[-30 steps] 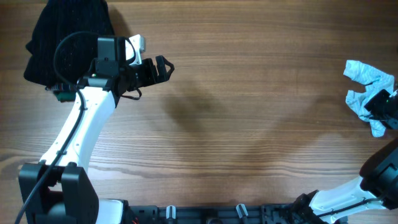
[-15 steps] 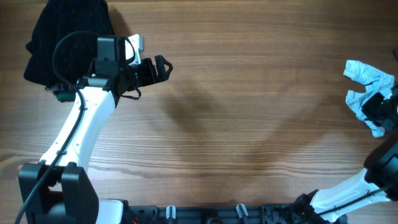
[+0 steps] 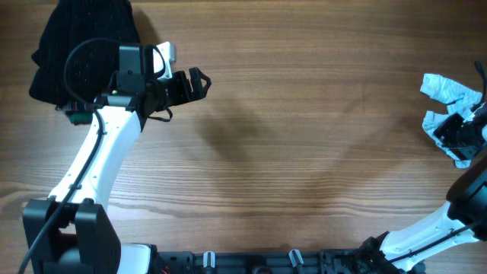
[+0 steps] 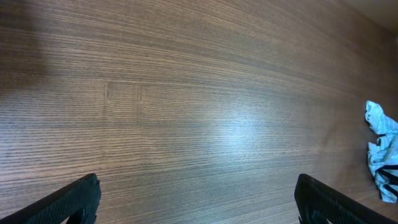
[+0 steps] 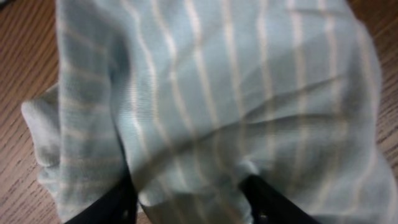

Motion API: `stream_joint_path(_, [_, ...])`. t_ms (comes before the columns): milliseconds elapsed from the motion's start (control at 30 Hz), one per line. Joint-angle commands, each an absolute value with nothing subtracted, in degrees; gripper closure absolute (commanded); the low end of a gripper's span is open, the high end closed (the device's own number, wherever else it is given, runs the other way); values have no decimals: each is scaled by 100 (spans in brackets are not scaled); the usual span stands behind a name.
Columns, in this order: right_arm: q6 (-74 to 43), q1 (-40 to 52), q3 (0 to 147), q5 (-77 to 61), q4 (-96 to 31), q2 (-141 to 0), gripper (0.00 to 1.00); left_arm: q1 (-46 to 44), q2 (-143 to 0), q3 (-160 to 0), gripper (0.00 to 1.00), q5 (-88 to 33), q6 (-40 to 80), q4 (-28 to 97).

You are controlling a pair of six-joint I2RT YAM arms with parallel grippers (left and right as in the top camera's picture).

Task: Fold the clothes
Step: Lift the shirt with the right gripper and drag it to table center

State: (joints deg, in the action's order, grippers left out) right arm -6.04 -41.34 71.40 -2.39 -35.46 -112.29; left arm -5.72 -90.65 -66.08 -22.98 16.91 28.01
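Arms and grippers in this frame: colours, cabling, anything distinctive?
White links, black joints on the left arm and right arm. A black cable loops beside the left wrist, with a white block there. The left gripper and right gripper are black.

I'm looking at a brown wood-grain worktop [image 3: 304, 114], its grain running side to side under soft arm shadows. A black knit garment [image 3: 84, 27] lies bunched at the far left corner. A small pale striped garment [image 3: 445, 90] lies crumpled by the right edge, well apart from the dark one.
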Motion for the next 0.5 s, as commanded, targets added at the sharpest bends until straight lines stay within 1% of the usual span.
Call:
stream_joint_path(0, [-620,-4119,7102,-489,-3566,-11292,73,-589,-9094,-6724,0,-2244,1715,2786])
stream_joint_path(33, [-620,-4119,7102,-499,-3579,-11292,82,-589,-9094,-6724,0,-2244,1717,2786])
stream_joint_path(67, [-620,-4119,7102,-521,-3601,-11292,96,-589,-9094,-6724,0,-2244,1717,2786])
stream_joint_path(267, [-617,-3872,7137,-1009,-3680,-11144,96,-589,-9094,-6724,0,-2241,1715,2781])
stream_joint_path(467, [-458,-2956,7806,-1179,-4198,-10608,96,-574,-9094,-6724,0,-1780,1717,2779])
